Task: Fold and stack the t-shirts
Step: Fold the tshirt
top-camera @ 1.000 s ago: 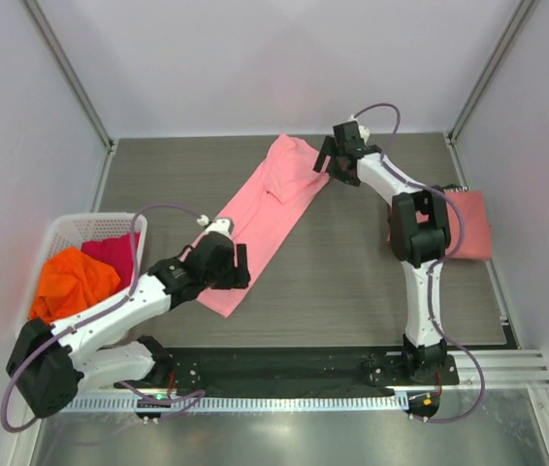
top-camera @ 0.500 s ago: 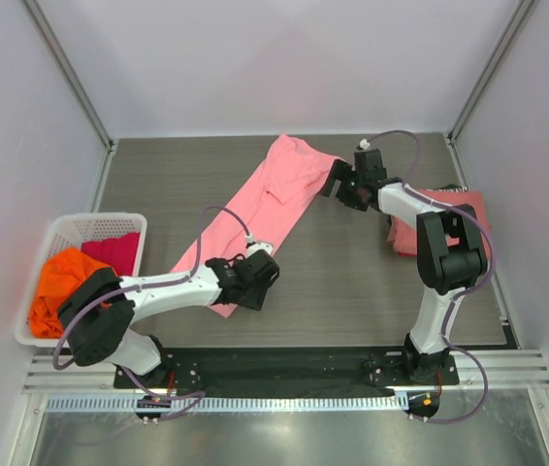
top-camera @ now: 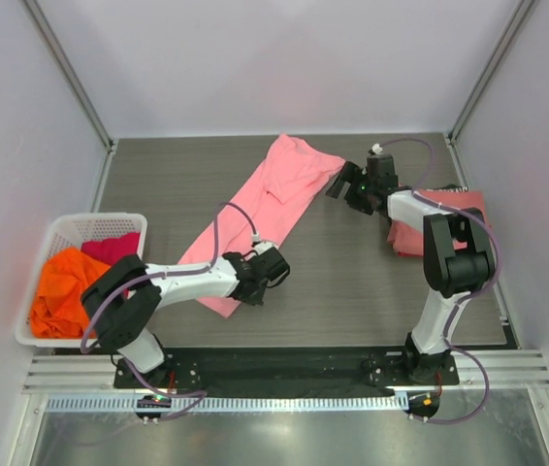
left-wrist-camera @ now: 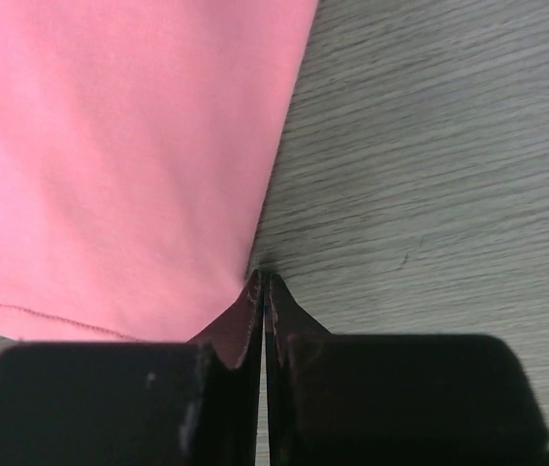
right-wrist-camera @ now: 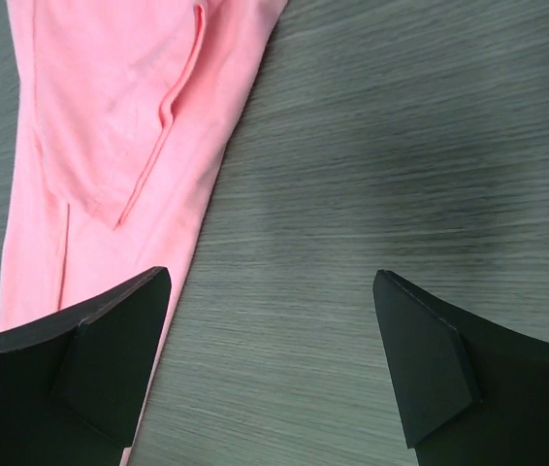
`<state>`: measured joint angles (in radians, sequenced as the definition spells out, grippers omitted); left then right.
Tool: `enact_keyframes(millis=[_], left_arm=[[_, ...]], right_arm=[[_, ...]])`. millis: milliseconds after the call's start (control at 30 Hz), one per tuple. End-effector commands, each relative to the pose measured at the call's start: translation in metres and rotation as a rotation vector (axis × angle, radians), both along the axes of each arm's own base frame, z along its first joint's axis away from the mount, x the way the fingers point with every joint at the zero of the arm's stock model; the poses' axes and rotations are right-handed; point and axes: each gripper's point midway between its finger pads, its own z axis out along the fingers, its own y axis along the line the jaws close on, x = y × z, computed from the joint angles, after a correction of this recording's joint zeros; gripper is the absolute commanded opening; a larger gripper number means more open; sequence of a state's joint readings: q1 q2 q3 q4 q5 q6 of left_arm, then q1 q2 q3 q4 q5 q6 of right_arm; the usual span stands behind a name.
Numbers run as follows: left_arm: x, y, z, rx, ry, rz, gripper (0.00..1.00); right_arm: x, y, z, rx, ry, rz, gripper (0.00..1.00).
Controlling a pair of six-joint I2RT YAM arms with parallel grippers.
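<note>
Light pink t-shirt (top-camera: 265,209) lies folded into a long diagonal strip mid-desk (top-camera: 352,282). Left gripper (left-wrist-camera: 263,283): fingers pressed together at the strip's near right edge; can't tell if cloth is caught. Right gripper (right-wrist-camera: 271,282): fingers wide apart over bare desk just beside the far end. Salmon-red t-shirt (top-camera: 470,209) lies far right, partly under the right arm. Orange t-shirt (top-camera: 66,286) and magenta t-shirt (top-camera: 114,248) are in the white basket (top-camera: 71,225), left.

Bright, even, diffuse light. The overhead view is sharp, its shadows faint. Both wrist views are softer: the table (right-wrist-camera: 352,320) grain seems smeared, with a dark shadow patch in the right wrist view's upper right.
</note>
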<state>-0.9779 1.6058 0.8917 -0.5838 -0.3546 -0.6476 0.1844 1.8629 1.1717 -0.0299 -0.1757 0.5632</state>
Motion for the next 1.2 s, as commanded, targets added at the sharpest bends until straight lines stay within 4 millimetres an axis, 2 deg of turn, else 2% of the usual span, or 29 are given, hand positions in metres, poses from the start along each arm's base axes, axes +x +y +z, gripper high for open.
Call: enact_keyframes(millis=[0,167,200,233,300,367,433,467,567,600,633,733,767,933,1133,1167], left_arm=[[-0.005,-0.015,-0.007,-0.033,0.057,0.008,0.00],[-0.009,-0.060,0.006,-0.117,0.065,-0.046,0.00],[-0.009,-0.081,0.017,-0.156,0.051,-0.075,0.00],[-0.012,-0.089,0.014,-0.151,0.062,-0.092,0.00],[-0.007,-0.105,0.029,-0.146,0.024,-0.102,0.00],[-0.001,-0.092,0.033,-0.073,-0.013,-0.083,0.12],[0.001,-0.074,0.033,-0.017,-0.040,-0.070,0.31],[0.002,-0.069,0.040,-0.014,-0.063,-0.066,0.45],[0.003,-0.038,0.040,0.070,-0.107,-0.047,0.61],[0.005,-0.032,0.044,0.075,-0.128,-0.038,0.62],[0.006,-0.017,0.040,0.109,-0.136,-0.022,0.62],[0.012,0.001,0.029,0.132,-0.125,0.014,0.58],[0.013,0.012,0.023,0.156,-0.113,0.036,0.56],[0.010,0.021,0.008,0.184,-0.078,0.035,0.47],[0.006,0.030,-0.014,0.224,-0.007,0.053,0.27],[0.004,0.030,-0.018,0.231,0.009,0.052,0.19]], right_arm=[[0.013,-0.003,0.054,0.053,-0.150,-0.011,0.92],[0.013,-0.013,0.052,0.048,-0.158,-0.037,0.92],[0.012,-0.017,0.049,0.044,-0.153,-0.049,0.92],[0.013,-0.019,0.049,0.044,-0.160,-0.055,0.92],[0.011,-0.021,0.045,0.046,-0.156,-0.062,0.91],[0.012,-0.022,0.044,0.050,-0.161,-0.065,0.92],[0.012,-0.022,0.041,0.055,-0.159,-0.062,0.92],[0.012,-0.021,0.039,0.058,-0.155,-0.062,0.92],[0.012,-0.020,0.034,0.063,-0.147,-0.059,0.92],[0.012,-0.020,0.034,0.064,-0.145,-0.058,0.92],[0.012,-0.020,0.034,0.064,-0.147,-0.056,0.92],[0.012,-0.019,0.032,0.067,-0.144,-0.055,0.92],[0.013,-0.020,0.031,0.067,-0.143,-0.057,0.92],[0.013,-0.021,0.029,0.065,-0.140,-0.061,0.92],[0.012,-0.020,0.028,0.067,-0.140,-0.057,0.92],[0.012,-0.021,0.027,0.066,-0.140,-0.058,0.92]])
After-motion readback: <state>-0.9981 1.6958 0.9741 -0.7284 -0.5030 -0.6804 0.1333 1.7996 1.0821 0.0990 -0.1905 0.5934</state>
